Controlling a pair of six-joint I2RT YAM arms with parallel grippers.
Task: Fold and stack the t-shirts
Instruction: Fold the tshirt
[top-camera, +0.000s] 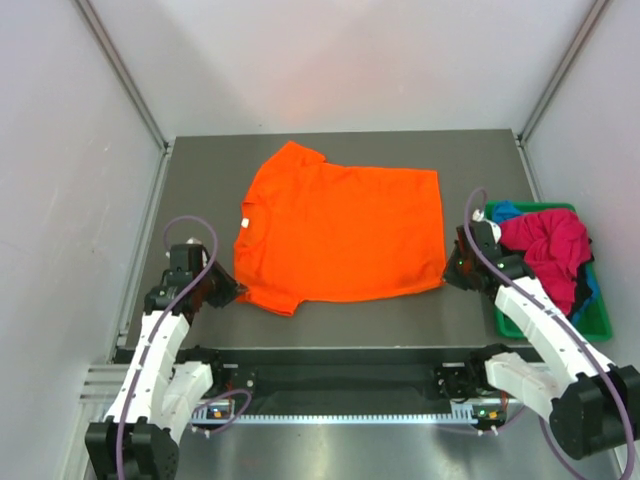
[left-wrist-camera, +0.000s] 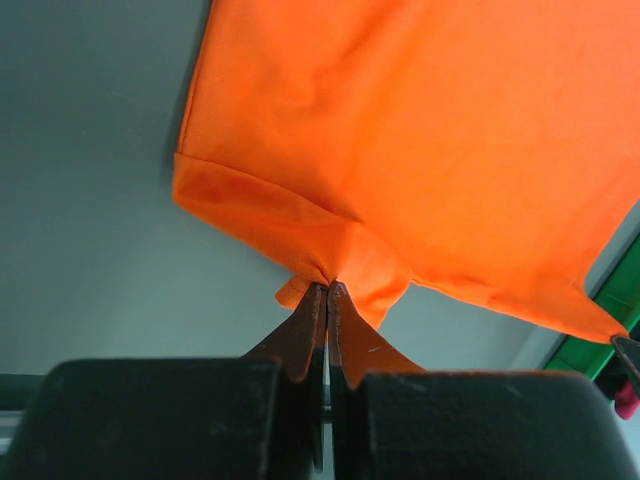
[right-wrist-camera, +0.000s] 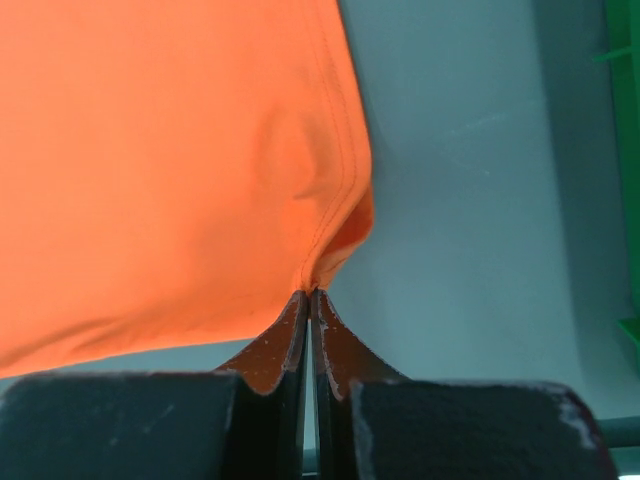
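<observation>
There are at least four t-shirts: one orange t-shirt (top-camera: 340, 235), one magenta-red t-shirt (top-camera: 550, 245), one blue t-shirt (top-camera: 505, 211) and one black t-shirt. There are also two grippers and one green bin (top-camera: 603, 322).

The orange t-shirt lies spread flat between the two grippers, collar end towards the left gripper (top-camera: 236, 292) and hem towards the right gripper (top-camera: 446, 276). The left gripper is clamped on the cloth at the near sleeve (in its wrist view the fabric puckers right at the fingertips). The right gripper is clamped on the near hem corner, jaws pressed together with only fabric between them. The magenta-red t-shirt is heaped in the green bin just right of the right gripper, with the blue t-shirt peeking out from under it.

The surface (top-camera: 400, 318) is dark grey and matte. Pale walls (top-camera: 60, 200) enclose it on the left, far and right sides.

Beyond both grippers, the shirt's far edge stops short of the surface's far edge, leaving a bare strip. Another bare band runs left of the left gripper. A third lies on the near side of both grippers, before the arm bases. The bin sits along the right edge.
</observation>
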